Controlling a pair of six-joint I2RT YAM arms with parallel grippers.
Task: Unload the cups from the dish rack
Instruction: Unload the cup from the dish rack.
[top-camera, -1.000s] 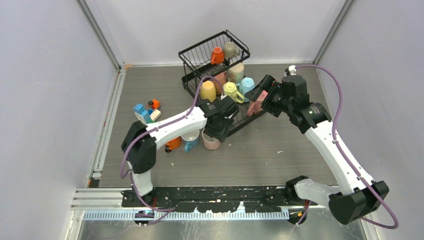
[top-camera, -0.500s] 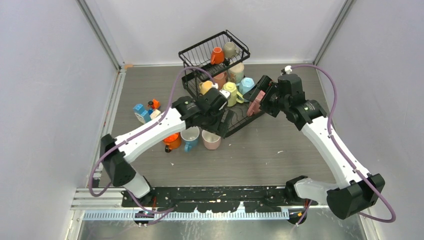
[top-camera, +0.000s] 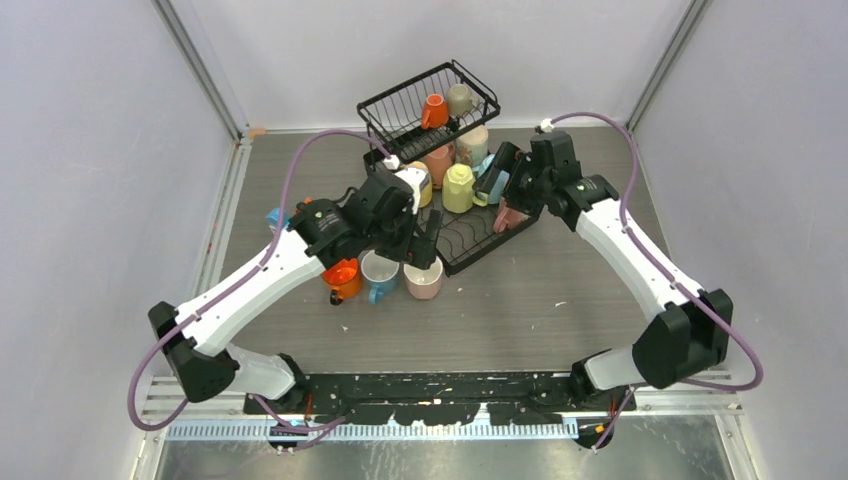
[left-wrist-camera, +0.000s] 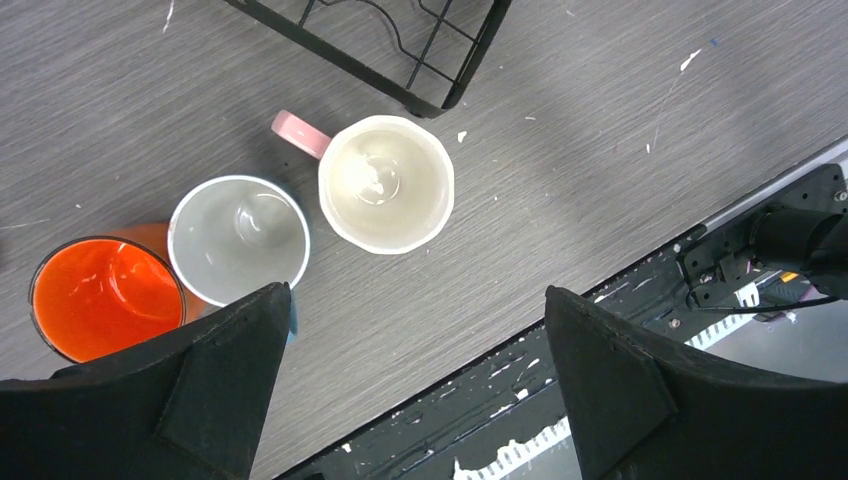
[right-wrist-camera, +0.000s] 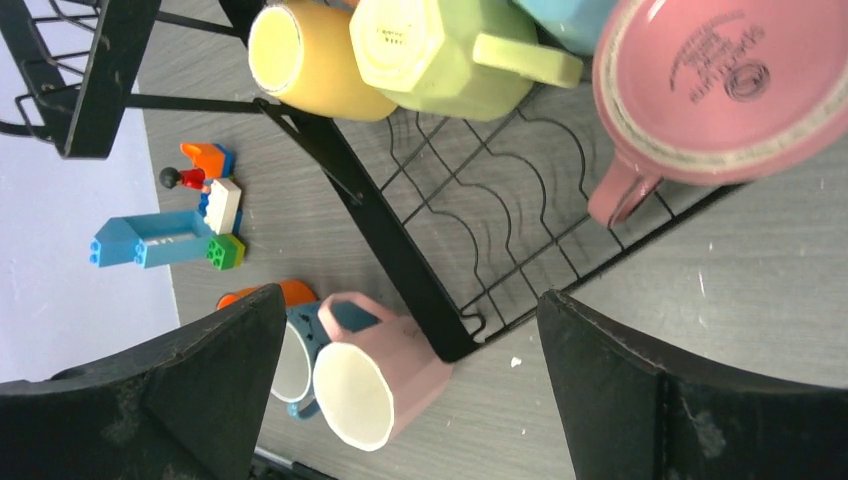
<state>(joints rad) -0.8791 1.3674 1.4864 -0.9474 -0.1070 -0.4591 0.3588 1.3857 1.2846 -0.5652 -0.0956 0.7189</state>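
Note:
The black wire dish rack (top-camera: 428, 100) stands at the back. An orange cup (top-camera: 434, 110) and a grey cup (top-camera: 460, 98) sit in its upper basket. Yellow (right-wrist-camera: 300, 55), pale green (right-wrist-camera: 440, 55), blue (top-camera: 492, 180) and pink (right-wrist-camera: 720, 90) cups lie on the lower tray (right-wrist-camera: 480, 230). In front of the rack, three cups stand upright on the table: orange (left-wrist-camera: 105, 300), blue (left-wrist-camera: 238, 240) and pink (left-wrist-camera: 385, 185). My left gripper (left-wrist-camera: 418, 290) hangs open and empty above these. My right gripper (right-wrist-camera: 412, 300) is open and empty over the tray's front edge, near the pink cup.
Small blue, orange and white blocks (right-wrist-camera: 165, 235) lie on the table left of the rack, partly hidden by my left arm in the top view. The table's near edge and the black base rail (left-wrist-camera: 620, 300) run just below the three standing cups.
My left gripper opened wide and lifted off the pink cup, which stays upright on the table. My right arm swung back and left, closer to the rack.

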